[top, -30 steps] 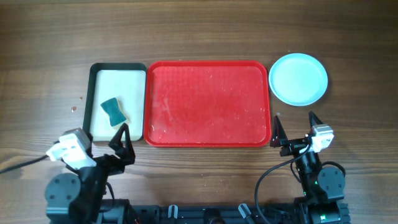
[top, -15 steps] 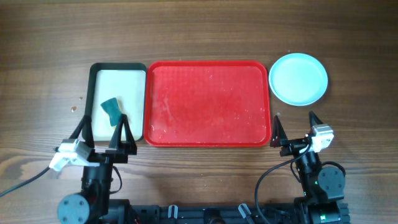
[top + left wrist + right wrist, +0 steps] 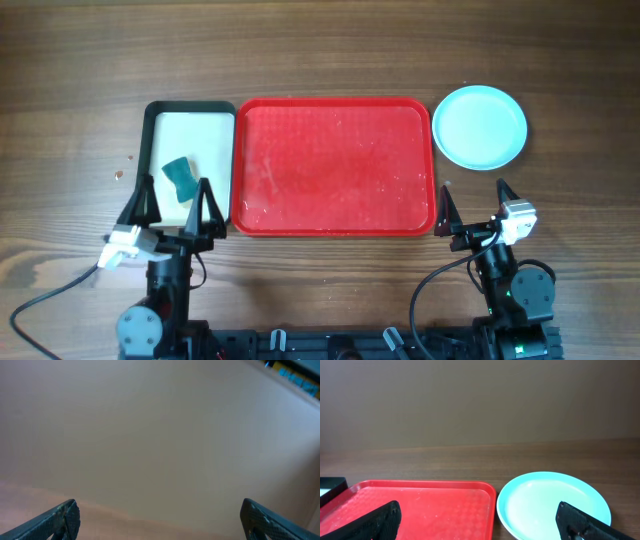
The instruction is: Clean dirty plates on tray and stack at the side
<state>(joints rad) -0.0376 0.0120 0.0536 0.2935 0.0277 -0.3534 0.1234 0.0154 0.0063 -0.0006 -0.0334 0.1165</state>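
The aqua plate (image 3: 479, 126) sits on the table (image 3: 330, 50) just right of the red tray's far right corner, clear of its rim. I take that to be the stacking spot. From above I see a single plate face, and I cannot tell whether others lie under it. The red tray (image 3: 334, 165) holds no plate, only faint pale marks toward its left side, so I judge the job at or close to its end.

The right jaws are spread wide with nothing between them. They are parked off the tray's near right corner and point at the plate, with nothing in between. The left jaws are also wide open and empty at the near edge of the small black-rimmed tray (image 3: 150, 150), left of the red one. The teal sponge (image 3: 181, 178) lies in it just beyond their tips. The left wrist view shows mostly a blank surface.
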